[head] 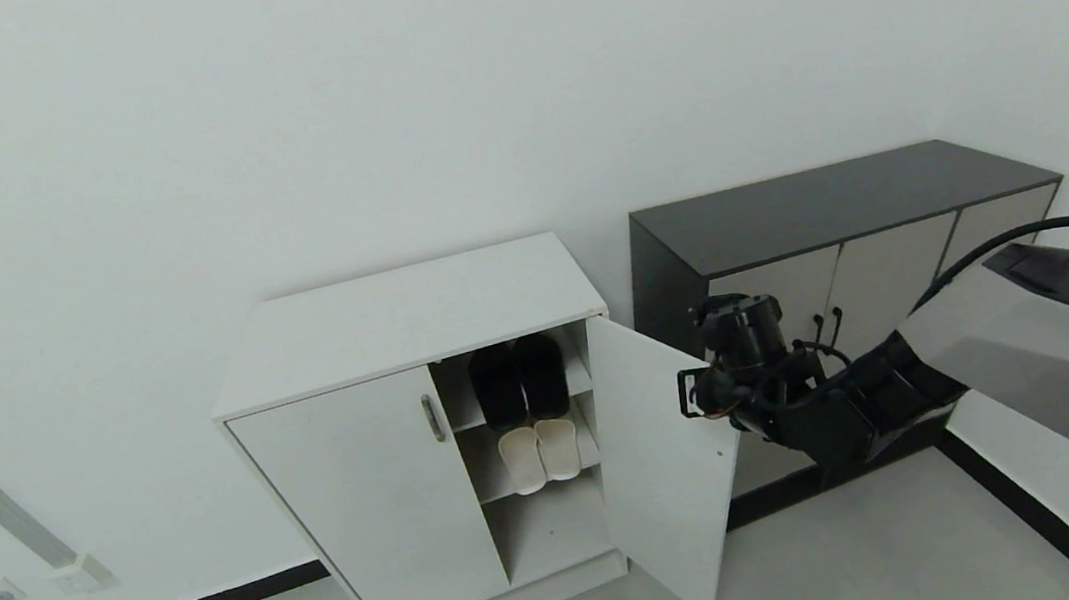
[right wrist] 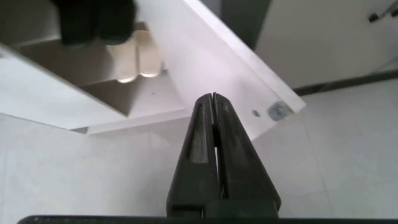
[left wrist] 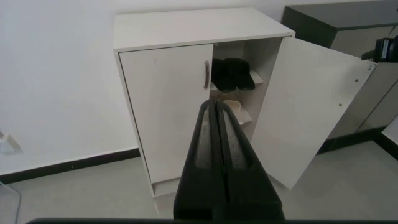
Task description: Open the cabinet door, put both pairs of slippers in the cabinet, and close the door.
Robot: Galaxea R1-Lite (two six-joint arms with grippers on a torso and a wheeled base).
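Grey sideboard [head: 835, 200] beside white cabinet [head: 396, 321], door [head: 664, 466] open

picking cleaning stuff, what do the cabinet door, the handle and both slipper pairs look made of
Cabinet door: likely laminated board, matte white, flat and uniform.
Handle: probably metal, grey with slight sheen.
Black slippers: matte, perhaps foam or rubber.
Cream slippers: smooth, moulded look, likely foam or plastic.

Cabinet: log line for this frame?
stage: close door pending | cabinet door: open | black slippers: top shelf | white slippers: middle shelf | right hand: shut, by door edge | left hand: shut
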